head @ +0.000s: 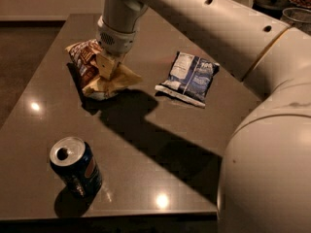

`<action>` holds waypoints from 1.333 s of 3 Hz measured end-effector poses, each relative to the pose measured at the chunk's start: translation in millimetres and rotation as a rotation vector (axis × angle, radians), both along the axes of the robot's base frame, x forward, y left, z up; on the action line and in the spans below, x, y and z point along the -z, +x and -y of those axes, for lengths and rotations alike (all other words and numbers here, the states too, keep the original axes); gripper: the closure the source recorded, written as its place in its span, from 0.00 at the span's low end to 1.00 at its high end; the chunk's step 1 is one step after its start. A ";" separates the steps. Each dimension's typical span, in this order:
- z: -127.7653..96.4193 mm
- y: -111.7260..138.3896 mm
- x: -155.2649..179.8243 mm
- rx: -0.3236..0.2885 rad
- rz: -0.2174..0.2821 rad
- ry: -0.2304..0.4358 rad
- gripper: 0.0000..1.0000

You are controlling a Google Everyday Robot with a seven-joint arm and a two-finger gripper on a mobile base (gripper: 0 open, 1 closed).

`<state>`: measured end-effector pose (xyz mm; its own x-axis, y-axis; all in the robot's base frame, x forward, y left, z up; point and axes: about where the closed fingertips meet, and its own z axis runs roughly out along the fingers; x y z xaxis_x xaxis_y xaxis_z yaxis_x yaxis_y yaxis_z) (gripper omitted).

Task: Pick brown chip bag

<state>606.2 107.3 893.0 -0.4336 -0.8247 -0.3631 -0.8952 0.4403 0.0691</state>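
Note:
The brown chip bag [82, 62] is at the far left of the dark table [160, 149], crumpled and tilted, with its cream-yellow lower end [114, 84] bunched up. My gripper [106, 71] comes straight down from the white arm onto the bag's middle, and its cream fingers [104, 64] are closed into the bag's folds. The gripper covers the right half of the bag.
A smaller dark-blue and white bag [189, 76] lies flat to the right of the gripper. A blue soda can [75, 168] stands near the front left edge. A dark lidded jar [268, 4] and a glass container [297, 18] stand at the far right. My arm's body fills the right side.

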 end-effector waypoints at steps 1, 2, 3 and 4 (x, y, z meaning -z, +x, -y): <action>9.2 3.3 -37.3 -0.031 0.051 0.044 1.00; 16.4 3.7 -73.7 -0.065 0.098 0.093 1.00; 19.4 1.2 -95.7 -0.096 0.125 0.134 1.00; 19.3 0.9 -100.3 -0.102 0.131 0.143 1.00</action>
